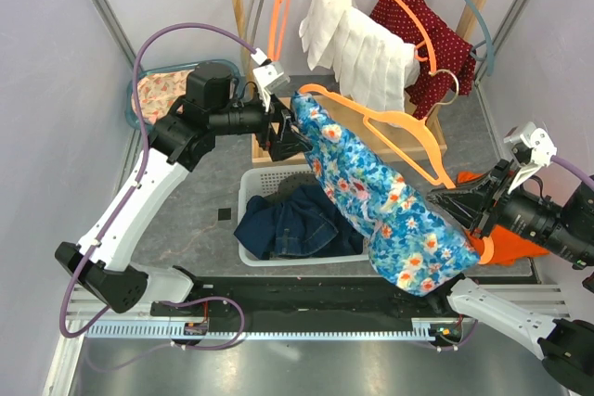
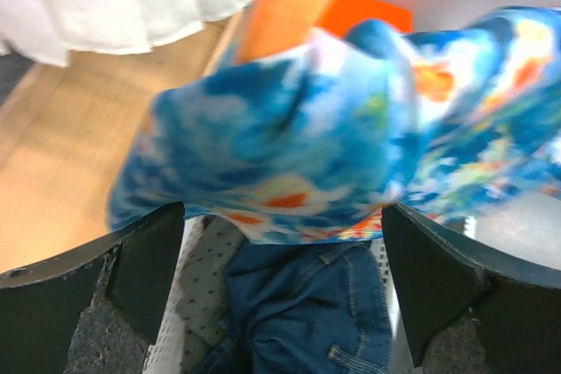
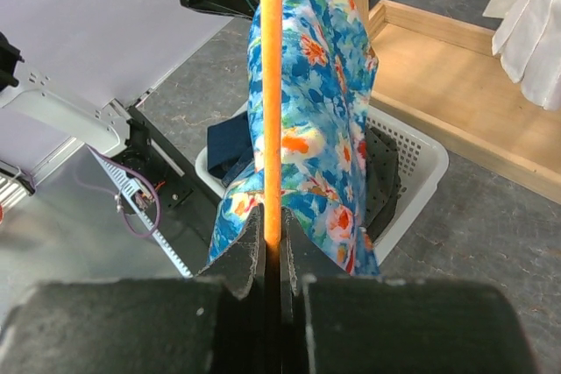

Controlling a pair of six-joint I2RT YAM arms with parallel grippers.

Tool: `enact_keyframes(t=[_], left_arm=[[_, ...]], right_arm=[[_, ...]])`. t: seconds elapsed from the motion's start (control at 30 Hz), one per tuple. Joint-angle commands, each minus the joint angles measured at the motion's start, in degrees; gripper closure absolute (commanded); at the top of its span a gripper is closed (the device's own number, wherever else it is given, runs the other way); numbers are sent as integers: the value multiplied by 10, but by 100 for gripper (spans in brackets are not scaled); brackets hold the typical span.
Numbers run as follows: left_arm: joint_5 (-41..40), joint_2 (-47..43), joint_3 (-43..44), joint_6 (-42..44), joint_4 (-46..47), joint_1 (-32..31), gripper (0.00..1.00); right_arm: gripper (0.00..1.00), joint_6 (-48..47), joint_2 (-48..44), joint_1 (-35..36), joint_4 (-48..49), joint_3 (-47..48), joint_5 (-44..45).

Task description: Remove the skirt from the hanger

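White laundry basket (image 1: 252,185) holds denim jeans (image 1: 292,224). Floral skirt (image 1: 390,201) draped on orange hanger (image 1: 408,127), over basket's 3 o'clock side. Right gripper (image 3: 273,247) clamped on hanger; left gripper (image 2: 282,214) jaws apart at skirt's 10 o'clock end.

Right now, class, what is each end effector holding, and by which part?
The right end effector clamps the orange hanger by a thin straight bar. The left end effector stands open at the bunched end of the skirt, holding nothing.
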Motion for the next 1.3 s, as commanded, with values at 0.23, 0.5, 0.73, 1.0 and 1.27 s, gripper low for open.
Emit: enact_keyframes(t=[0.23,0.5,0.73,1.0,1.27], left_arm=[[-17,-19,-39,25,23,3,14],[110,-4,30,-16,11,3,98],[159,-2,288,23,-118,19,98],[178,24,568,43,-212,59,98],[181,25,553,25,-190,64,98]], right_arm=[[100,-8,23,-1,49,33,-17],[100,-9,21,-1,57,12,1],[100,-19,43,-1,17,-46,113],[100,-19,49,-2,11,-99,173],[100,-20,64,-1,0,-80,184]])
